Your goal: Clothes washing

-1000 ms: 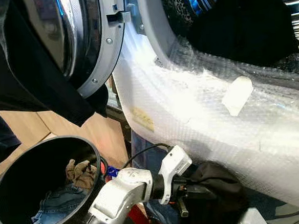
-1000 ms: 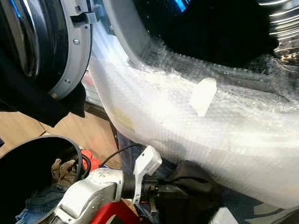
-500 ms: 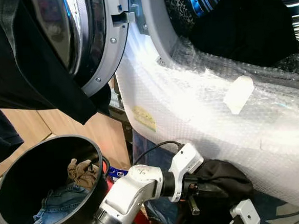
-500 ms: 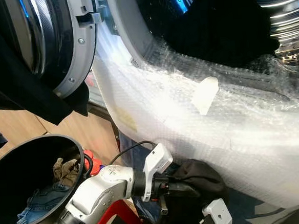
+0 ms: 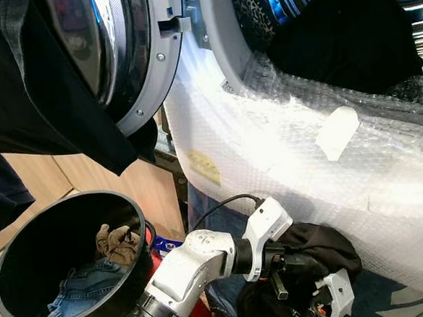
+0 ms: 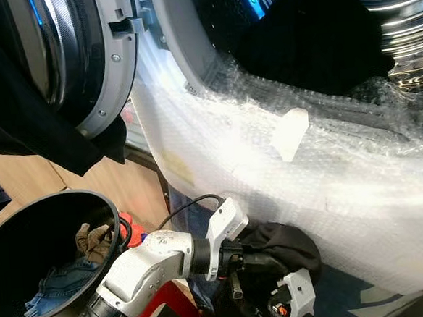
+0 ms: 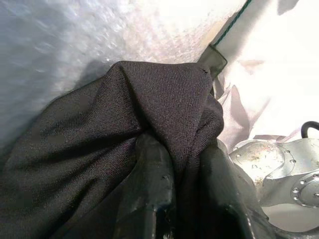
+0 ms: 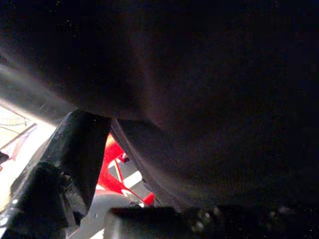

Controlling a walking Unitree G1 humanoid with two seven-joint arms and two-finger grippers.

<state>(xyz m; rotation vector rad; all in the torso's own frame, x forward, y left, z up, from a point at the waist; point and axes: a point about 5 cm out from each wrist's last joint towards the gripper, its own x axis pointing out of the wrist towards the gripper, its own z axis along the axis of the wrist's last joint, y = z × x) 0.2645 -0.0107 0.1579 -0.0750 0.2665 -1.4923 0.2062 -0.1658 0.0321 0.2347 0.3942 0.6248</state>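
Observation:
A black garment [image 5: 320, 239] hangs low in front of the washer, under its bubble-wrapped front [image 5: 284, 153]. My left gripper [image 5: 298, 257] is shut on it; in the left wrist view the cloth [image 7: 124, 124] is bunched between the two black fingers [image 7: 154, 174]. My right gripper [image 5: 331, 295] sits just below and to the right of the garment, pressed against it; dark cloth [image 8: 209, 99] covers most of the right wrist view. The open drum [image 5: 348, 33] above holds dark clothes. Another black garment [image 5: 33, 105] drapes over the open door [image 5: 136, 62].
A round black basket [image 5: 14, 245] stands at the lower left with blue jeans [image 5: 82, 287] and a brown cloth [image 5: 116, 241] inside. A red frame [image 6: 161, 314] lies under my left arm. Wooden floor [image 5: 149, 195] shows between the basket and the washer.
My left arm has pushed the black garment further right under the washer front. My right gripper has risen into view from below, beside the garment.

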